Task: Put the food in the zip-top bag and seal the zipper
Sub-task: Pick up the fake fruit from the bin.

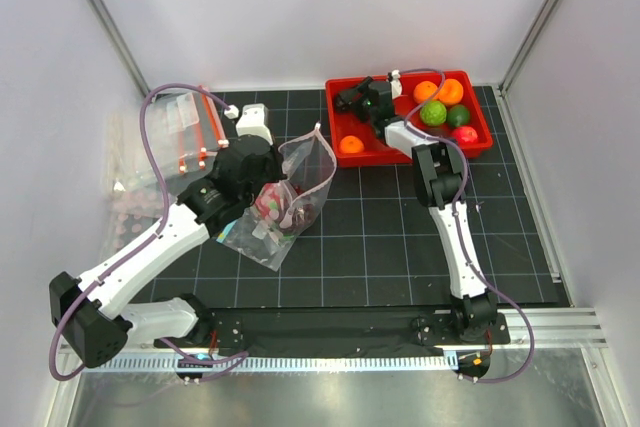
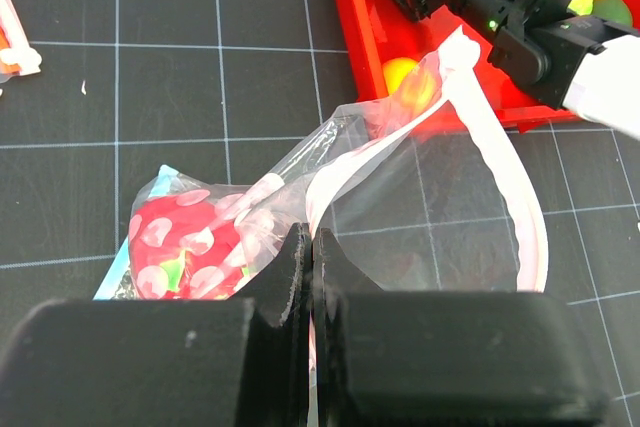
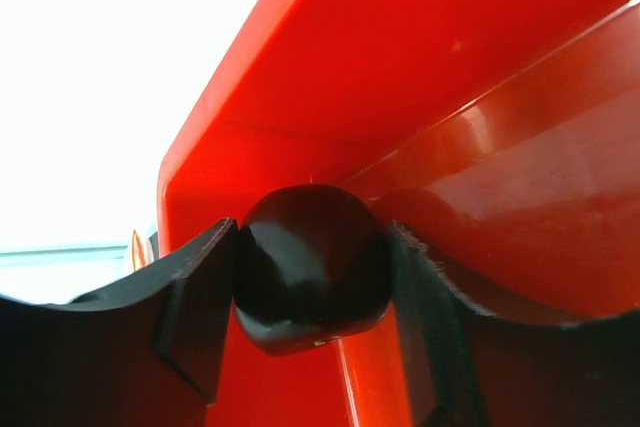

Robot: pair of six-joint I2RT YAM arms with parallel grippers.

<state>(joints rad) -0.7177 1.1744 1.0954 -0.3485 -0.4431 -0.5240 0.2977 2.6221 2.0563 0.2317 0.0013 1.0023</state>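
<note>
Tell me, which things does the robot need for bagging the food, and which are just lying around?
For the job: dotted zip-top bag, pink dragon fruit inside it, dark fruit, red tray it sits in.
Just lying around: spare clear bags.

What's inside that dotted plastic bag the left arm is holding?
A pink dragon fruit with green scales shows through the zip-top bag. A darker item lies beside it; the left gripper covers the rest.
</note>
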